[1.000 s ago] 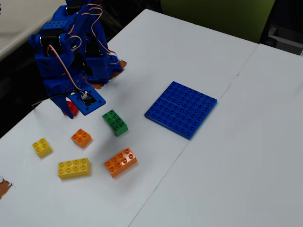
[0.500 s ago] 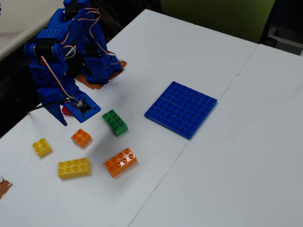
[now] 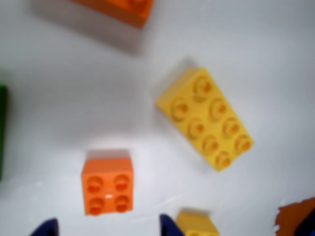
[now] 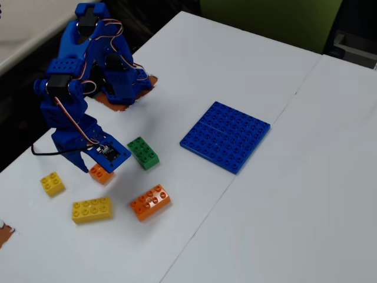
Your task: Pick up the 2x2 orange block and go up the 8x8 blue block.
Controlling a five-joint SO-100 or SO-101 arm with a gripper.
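Note:
The 2x2 orange block (image 3: 107, 187) lies flat on the white table, studs up. In the wrist view it sits just ahead of my gripper (image 3: 108, 229), between the two dark blue fingertips (image 3: 47, 229) at the bottom edge. The jaws are wide apart and empty. In the fixed view my gripper (image 4: 94, 167) hangs over the 2x2 orange block (image 4: 101, 173), which is partly hidden by it. The 8x8 blue block (image 4: 225, 135) lies flat to the right, apart from all bricks; it is out of the wrist view.
A yellow 2x4 brick (image 3: 204, 118) (image 4: 92, 209), a small yellow 2x2 brick (image 3: 197, 226) (image 4: 52, 183), an orange 2x4 brick (image 3: 118, 7) (image 4: 150, 201) and a green brick (image 3: 2, 128) (image 4: 143, 152) lie around the orange block. The arm's base (image 4: 112, 76) stands at the back left.

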